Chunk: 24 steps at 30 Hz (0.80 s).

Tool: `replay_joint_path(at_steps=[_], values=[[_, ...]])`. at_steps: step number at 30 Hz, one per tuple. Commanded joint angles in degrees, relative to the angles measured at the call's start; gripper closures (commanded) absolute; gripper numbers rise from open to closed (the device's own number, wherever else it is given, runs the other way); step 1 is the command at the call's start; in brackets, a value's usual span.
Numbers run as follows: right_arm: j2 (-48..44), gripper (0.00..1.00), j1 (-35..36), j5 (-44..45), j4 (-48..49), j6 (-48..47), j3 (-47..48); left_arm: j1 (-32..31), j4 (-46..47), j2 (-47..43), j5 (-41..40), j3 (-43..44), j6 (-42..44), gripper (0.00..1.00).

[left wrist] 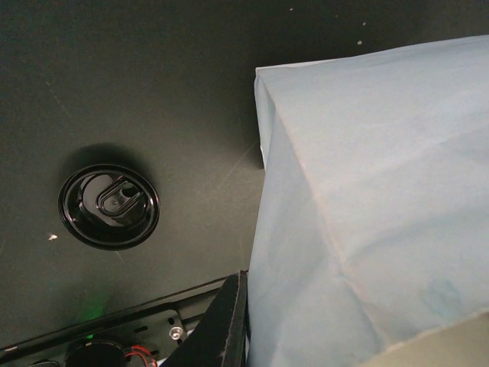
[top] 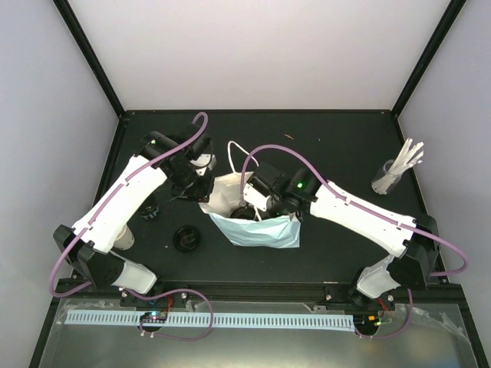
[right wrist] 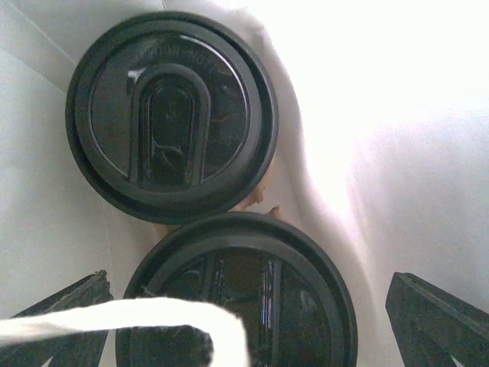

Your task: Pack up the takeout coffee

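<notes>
Observation, right side: the right gripper (top: pixel 257 202) is down in the mouth of the bag (top: pixel 257 230). From the wrist view I see its fingers (right wrist: pixel 435 321) spread wide, one on each side of the near cup (right wrist: pixel 290 306). There is a clear gap on the right. On the left the finger sits just beside the lid rim, and I cannot tell whether it touches. Nothing is gripped.

Contents: two lidded cups stand upright inside the bag. The far cup (right wrist: pixel 172 115) is just beyond the near one, with their lids almost touching. A white handle (right wrist: pixel 114 321) crosses in front of the near cup.

Left side: the left gripper (top: pixel 198 175) is at the bag's upper-left rim with its fingers together. I cannot tell whether it pinches the paper.

Table (top: pixel 322 146): a third black lid (top: pixel 186 238) sits left of the bag, apart from it. I cannot tell whether a cup is under it. A glass of sticks (top: pixel 395 172) stands well apart at the right.
</notes>
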Motion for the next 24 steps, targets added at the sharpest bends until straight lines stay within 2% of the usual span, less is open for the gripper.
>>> replay_joint_path(at_steps=[1,24], values=[[-2.02,0.0,0.53,-2.22,2.55,0.21,2.59,0.62,-2.19,0.86,-2.2,3.01,0.33,0.98],[-7.44,0.0,1.1,-10.27,14.68,1.22,0.04,0.6,-2.21,2.0,-2.37,5.13,0.97,0.98]])
